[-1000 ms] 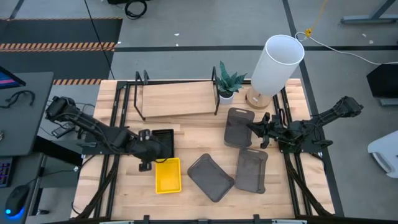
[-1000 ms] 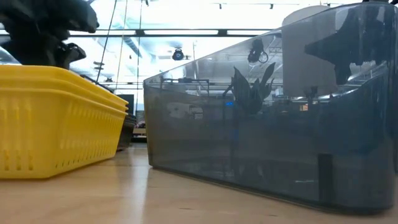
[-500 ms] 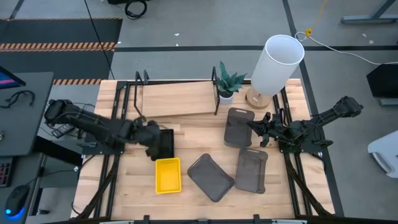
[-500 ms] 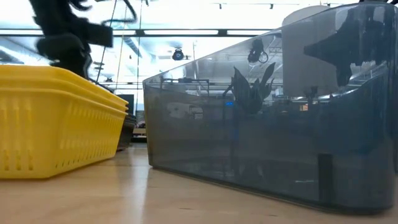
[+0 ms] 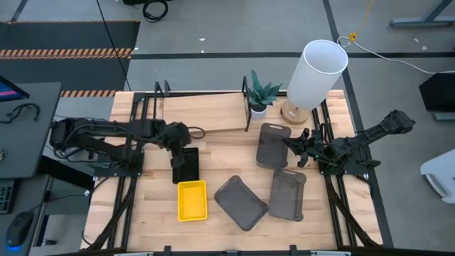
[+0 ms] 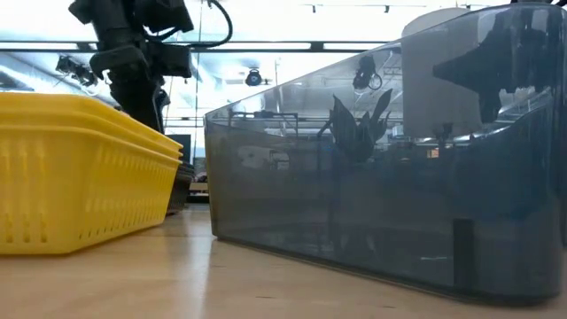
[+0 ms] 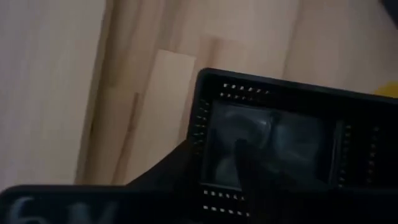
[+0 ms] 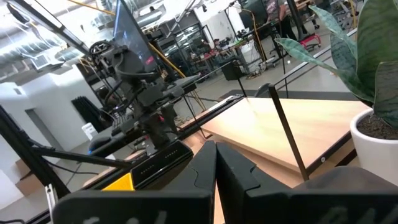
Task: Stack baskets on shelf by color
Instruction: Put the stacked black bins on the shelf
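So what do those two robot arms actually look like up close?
Both are dark, nearly black, built from slim jointed segments with bulkier housings at the joints. The left arm and the right arm each rise from a black frame at the table's edge. The left gripper and the right gripper each end in two dark fingers; the right one's fingers look flat, angular and matte.

You are in a robotics lab or workshop: a wooden table [image 5: 142, 213] on a grey concrete floor [image 5: 213, 28] with hazard-striped tape [image 5: 67, 52], loose cables [image 5: 153, 8], a monitor desk [image 5: 28, 128], and crowded workbenches [image 8: 261, 31] beneath exposed ceiling ducts [image 8: 31, 43].
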Robot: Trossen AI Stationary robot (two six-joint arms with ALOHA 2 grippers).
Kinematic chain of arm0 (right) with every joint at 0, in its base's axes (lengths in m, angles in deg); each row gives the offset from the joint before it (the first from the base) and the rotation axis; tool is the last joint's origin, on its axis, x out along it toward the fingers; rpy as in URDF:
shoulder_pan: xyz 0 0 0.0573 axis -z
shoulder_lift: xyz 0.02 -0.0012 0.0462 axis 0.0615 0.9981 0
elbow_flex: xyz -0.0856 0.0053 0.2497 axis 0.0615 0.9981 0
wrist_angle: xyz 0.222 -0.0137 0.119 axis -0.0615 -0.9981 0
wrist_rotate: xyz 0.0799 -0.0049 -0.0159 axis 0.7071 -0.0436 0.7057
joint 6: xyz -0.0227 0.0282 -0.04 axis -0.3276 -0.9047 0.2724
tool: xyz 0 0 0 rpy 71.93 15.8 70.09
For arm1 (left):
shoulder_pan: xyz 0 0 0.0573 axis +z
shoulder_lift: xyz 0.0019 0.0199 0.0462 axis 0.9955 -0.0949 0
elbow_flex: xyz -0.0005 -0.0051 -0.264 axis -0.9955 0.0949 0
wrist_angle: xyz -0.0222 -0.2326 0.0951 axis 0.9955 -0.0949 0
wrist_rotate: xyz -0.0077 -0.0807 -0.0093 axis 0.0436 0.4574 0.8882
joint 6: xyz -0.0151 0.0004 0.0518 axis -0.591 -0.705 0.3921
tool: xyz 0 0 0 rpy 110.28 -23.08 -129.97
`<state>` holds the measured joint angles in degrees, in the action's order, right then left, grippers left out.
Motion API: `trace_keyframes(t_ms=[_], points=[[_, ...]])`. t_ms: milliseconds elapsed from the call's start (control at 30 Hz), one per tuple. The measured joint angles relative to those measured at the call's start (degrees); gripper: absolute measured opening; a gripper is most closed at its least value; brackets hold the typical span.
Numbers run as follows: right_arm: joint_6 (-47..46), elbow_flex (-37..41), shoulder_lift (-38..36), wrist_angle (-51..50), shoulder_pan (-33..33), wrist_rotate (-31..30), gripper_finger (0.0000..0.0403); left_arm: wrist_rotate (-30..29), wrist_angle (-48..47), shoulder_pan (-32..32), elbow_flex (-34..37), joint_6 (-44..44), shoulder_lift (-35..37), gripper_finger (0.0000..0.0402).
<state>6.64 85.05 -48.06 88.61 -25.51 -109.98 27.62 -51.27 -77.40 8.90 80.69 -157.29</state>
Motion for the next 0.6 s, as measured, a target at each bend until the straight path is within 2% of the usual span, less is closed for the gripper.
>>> trace_keyframes(t_ms=[133, 267, 467, 600], points=[[0.1, 0.0, 0.0, 0.0, 0.1, 0.0, 0.0015, 1.3, -0.3, 2.3, 0.0, 3.8, -1.4, 0.0172], [-0.1, 0.0, 0.0, 0.0, 0.1, 0.0, 0.0015, 1.7, 0.0, 3.9, 0.0, 6.6, -4.4, 0.019], [-0.1, 0.0, 0.0, 0.0, 0.1, 0.0, 0.0015, 5.4, 0.9, 4.7, 0.0, 7.8, -11.0, 0.0176], [-0.1, 0.0, 0.0, 0.0, 0.1, 0.0, 0.0015, 5.6, 2.3, 4.6, 0.0, 7.9, -15.0, 0.0157]])
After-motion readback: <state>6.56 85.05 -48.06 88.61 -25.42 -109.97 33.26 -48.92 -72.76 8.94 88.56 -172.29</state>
